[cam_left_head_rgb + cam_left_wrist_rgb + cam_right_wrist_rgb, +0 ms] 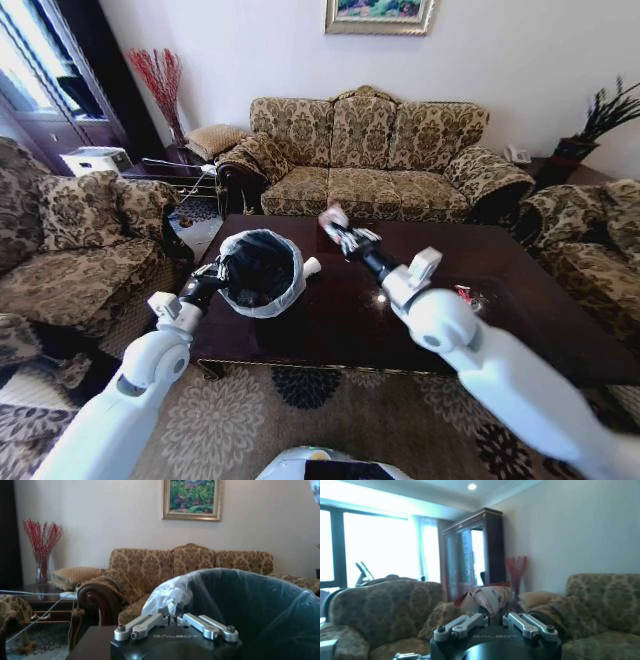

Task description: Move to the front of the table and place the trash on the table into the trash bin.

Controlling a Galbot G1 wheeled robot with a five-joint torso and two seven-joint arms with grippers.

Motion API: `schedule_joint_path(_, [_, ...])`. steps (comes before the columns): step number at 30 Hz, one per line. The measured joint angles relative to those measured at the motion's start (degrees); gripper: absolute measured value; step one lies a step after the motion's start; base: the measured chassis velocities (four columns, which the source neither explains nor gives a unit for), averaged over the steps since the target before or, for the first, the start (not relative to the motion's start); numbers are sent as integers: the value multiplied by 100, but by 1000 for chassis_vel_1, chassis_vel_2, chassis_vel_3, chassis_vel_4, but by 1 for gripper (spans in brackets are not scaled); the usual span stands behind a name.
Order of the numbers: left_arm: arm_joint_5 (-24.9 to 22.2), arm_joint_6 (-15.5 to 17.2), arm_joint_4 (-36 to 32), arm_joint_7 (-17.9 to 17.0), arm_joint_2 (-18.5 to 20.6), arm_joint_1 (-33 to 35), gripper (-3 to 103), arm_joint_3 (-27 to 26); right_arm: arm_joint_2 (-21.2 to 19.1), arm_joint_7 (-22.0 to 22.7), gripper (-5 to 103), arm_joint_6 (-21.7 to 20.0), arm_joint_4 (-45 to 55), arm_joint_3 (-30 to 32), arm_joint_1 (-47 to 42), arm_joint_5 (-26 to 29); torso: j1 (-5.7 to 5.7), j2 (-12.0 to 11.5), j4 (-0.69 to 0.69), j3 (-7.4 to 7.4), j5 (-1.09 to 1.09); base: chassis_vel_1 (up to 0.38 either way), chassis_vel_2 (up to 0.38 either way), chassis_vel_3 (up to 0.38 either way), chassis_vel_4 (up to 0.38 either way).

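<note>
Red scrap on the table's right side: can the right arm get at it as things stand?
Probably not yet: the right gripper is shut on a crumpled wrapper, raised beyond the trash bin. The scrap lies unobstructed on the table.

trash bin (260,607) cut off at frame edge, small red scrap (464,294) on table too small to identify

Right gripper (493,615) clamps crumpled wrapper (484,597) before sofas.
</note>
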Motion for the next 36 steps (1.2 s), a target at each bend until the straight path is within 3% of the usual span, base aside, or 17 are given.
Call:
schedule_joint_path(4, [-8,18,14,-23,3,-14,3,-9,533,68,7,-99,-318,-1126,751,28,1,0,3,1,-1,0,0,0,0])
schedule_joint_path(8, [-15,30,25,-53,-36,-46,3,-6,670,20,3,-407,-487,-1488,804,-74,1,0,0,1,-1,0,0,0,0])
schedule_joint_path(13, [-33,38,18,-56,-33,-49,3,-34,857,-23,19,-436,-891,-1728,783,-553,0,0,-4,1,2,0,0,0,0])
schedule_joint_path(15, [-41,38,16,-56,-23,-50,3,-52,921,-22,24,-436,-953,-1729,783,-595,0,0,-3,1,2,0,0,0,0])
schedule_joint_path(18, [-87,38,13,-57,-7,-80,3,-89,1100,2,41,-443,-1055,-1729,850,-619,1,0,1,1,-2,0,0,0,0])
schedule_joint_path(20, [-97,38,13,-58,-10,-88,3,-90,1138,16,41,-443,-1077,-1735,875,-620,0,0,1,0,-2,0,0,0,0])
schedule_joint_path(24, [-152,38,9,-58,-58,-94,3,-90,1242,74,63,-442,-1112,-1745,940,-626,0,0,-1,0,1,0,0,0,0])
schedule_joint_path(26, [-166,38,9,-58,-72,-95,3,-90,1249,92,69,-434,-1113,-1726,940,-637,0,0,-1,0,1,0,0,0,0])
schedule_joint_path(27, [-176,38,9,-58,-90,-97,3,-90,1260,145,74,-411,-1113,-1648,932,-650,0,0,-1,0,0,0,0,0,0])
schedule_joint_path(29, [-182,38,14,-59,-100,-97,3,-91,1272,256,74,-397,-1113,-1509,902,-655,0,0,0,0,0,0,0,0,0])
schedule_joint_path(32, [-187,38,49,-72,-107,-93,3,-151,1203,715,90,-395,-1208,-836,668,-680,0,0,2,0,0,0,0,0,0])
schedule_joint_path(36, [-179,42,56,-72,-108,-80,3,-207,979,722,98,-229,-1559,-240,240,-1114,0,0,-1,0,1,0,0,0,0])
